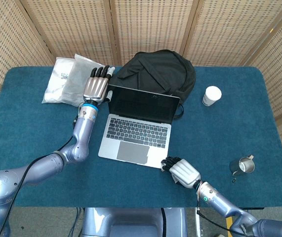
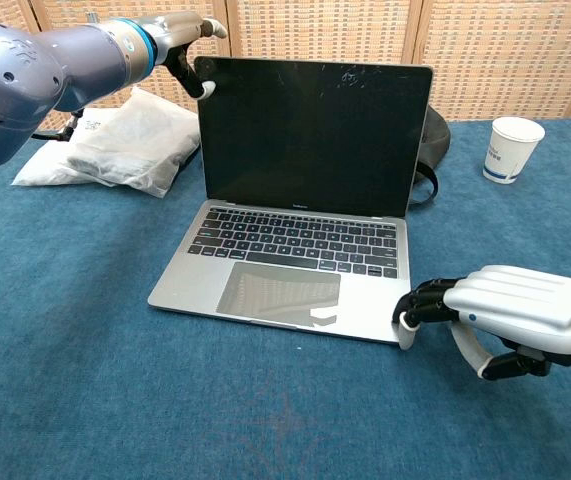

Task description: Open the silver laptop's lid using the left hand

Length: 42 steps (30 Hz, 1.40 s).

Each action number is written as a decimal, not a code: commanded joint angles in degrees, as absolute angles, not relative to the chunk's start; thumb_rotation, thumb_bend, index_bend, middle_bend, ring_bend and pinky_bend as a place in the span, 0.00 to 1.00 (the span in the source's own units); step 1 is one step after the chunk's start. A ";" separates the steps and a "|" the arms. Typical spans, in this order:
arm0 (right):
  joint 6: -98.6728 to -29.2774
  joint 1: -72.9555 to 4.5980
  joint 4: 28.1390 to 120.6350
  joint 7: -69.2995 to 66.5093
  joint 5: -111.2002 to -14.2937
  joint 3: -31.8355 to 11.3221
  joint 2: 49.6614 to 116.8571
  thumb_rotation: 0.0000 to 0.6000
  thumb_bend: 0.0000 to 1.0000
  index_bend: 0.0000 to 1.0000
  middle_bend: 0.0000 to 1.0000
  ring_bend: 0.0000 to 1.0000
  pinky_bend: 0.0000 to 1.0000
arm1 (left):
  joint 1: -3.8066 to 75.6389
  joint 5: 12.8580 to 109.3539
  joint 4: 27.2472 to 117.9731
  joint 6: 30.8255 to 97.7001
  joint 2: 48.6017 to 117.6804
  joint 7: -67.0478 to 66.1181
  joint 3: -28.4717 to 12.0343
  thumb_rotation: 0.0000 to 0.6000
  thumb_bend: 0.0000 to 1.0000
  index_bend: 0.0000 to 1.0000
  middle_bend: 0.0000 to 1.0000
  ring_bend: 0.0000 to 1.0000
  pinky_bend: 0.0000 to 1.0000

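Silver forearm and pale knuckles are reaching in from the far left, where the left hand [image 1: 96, 87] is hovering at the upper left corner of the silver laptop [image 1: 137, 129], its fingers extended and lying close together rather than wrapped around anything; in the chest view a fingertip [image 2: 207, 90] is sitting right at the corner of the lid [image 2: 315, 135], though whether it is pressing or just beside it is hard to tell. Behind that hand, two plastic bags [image 1: 74, 81] are lying on the blue table [image 1: 27, 128]. Moving rightward, the lid is standing upright past vertical, its long axis running across from the left hand toward the black backpack [image 1: 160, 79], which is sitting directly behind it and looks close enough to limit further tilt. The task seems nearly finished, and any remaining push would go backward, away from the robot. Further right and nearer the robot, the right hand [image 1: 182, 173] is resting with fingers curled, touching the base's front right corner and seemingly steadying it. Beyond it, a paper cup [image 1: 212, 96] and a small metal pitcher [image 1: 242, 166] are standing well apart.
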<state>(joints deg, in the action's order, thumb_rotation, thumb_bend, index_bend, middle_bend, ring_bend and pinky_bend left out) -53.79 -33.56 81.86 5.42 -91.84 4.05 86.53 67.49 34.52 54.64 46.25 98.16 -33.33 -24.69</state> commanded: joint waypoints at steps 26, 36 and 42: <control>-79.30 -25.85 88.30 1.55 -95.18 -2.33 73.21 1.00 1.00 0.30 0.19 0.12 0.26 | 48.56 49.62 96.51 65.21 66.06 -21.02 -26.43 1.00 0.01 0.00 0.00 0.00 0.00; -90.45 -18.24 77.10 -5.45 -88.99 -5.91 73.85 1.00 0.17 0.24 0.11 0.02 0.21 | 27.51 66.90 98.71 80.86 63.19 -2.94 -13.39 1.00 0.00 0.00 0.00 0.00 0.00; -92.49 -12.93 78.35 -10.08 -86.22 -4.49 72.68 1.00 0.00 0.05 0.00 0.00 0.06 | 17.36 73.88 96.71 86.68 64.40 1.75 -3.85 1.00 0.00 0.00 0.00 0.00 0.00</control>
<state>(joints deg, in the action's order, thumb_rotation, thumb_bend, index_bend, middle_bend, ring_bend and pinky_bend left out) -91.54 -14.70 76.98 -9.02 -87.33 -5.11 73.35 21.53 70.36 97.71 83.04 63.91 -1.39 -7.70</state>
